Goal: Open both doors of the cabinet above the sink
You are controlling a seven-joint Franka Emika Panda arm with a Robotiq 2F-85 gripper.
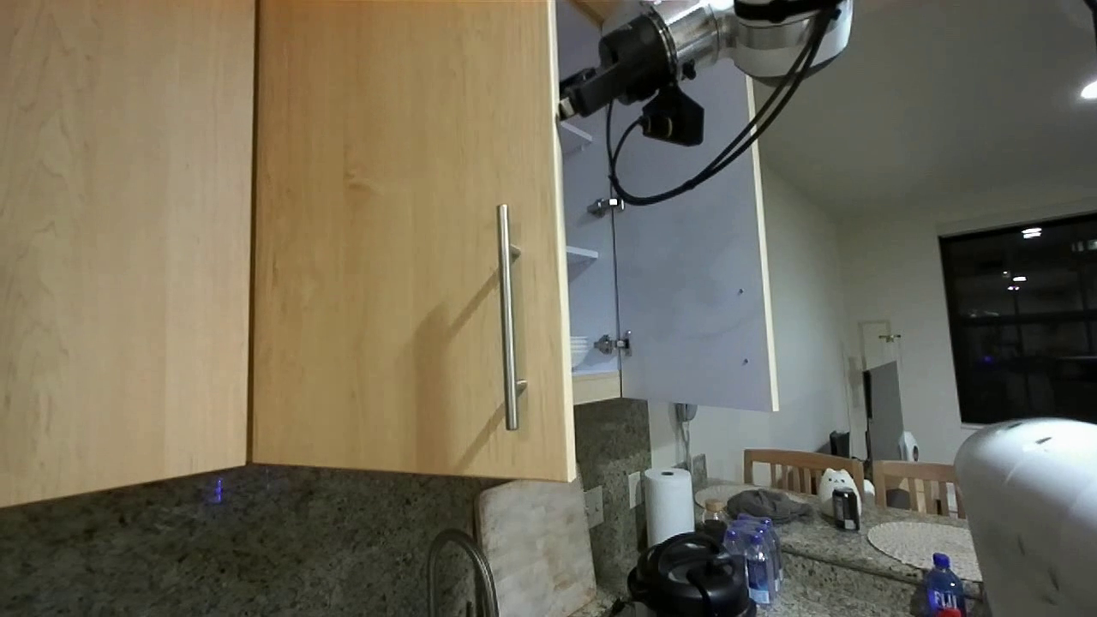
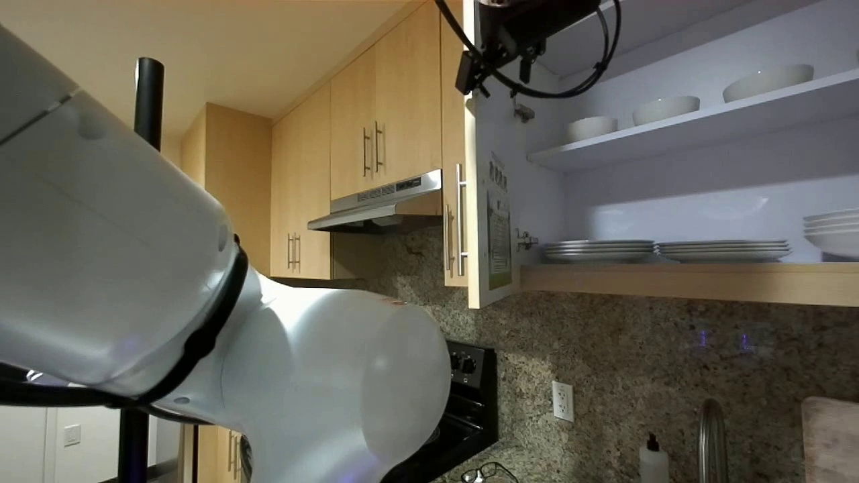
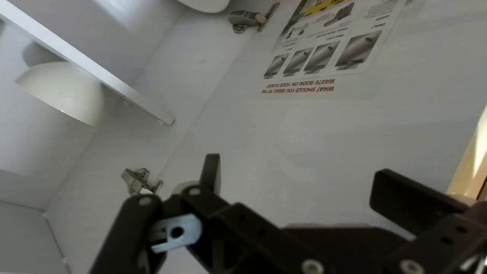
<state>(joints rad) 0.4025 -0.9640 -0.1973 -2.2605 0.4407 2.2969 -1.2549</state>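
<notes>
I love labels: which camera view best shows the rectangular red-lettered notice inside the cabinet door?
The wrist view: the notice is largest and partly readable. An exterior view shows the notice slanted, small. It's unseen elsewhere.

Clearance at the cabinet [image 2: 691, 285].
We found the gap between the open doors [image 1: 690, 291] free below the gripper [image 3: 296, 179]; inside, room lay above the plate stacks [image 2: 599, 251], while the shelf [image 2: 698, 127] and its bowls [image 2: 666, 109] stood in the way higher up.
</notes>
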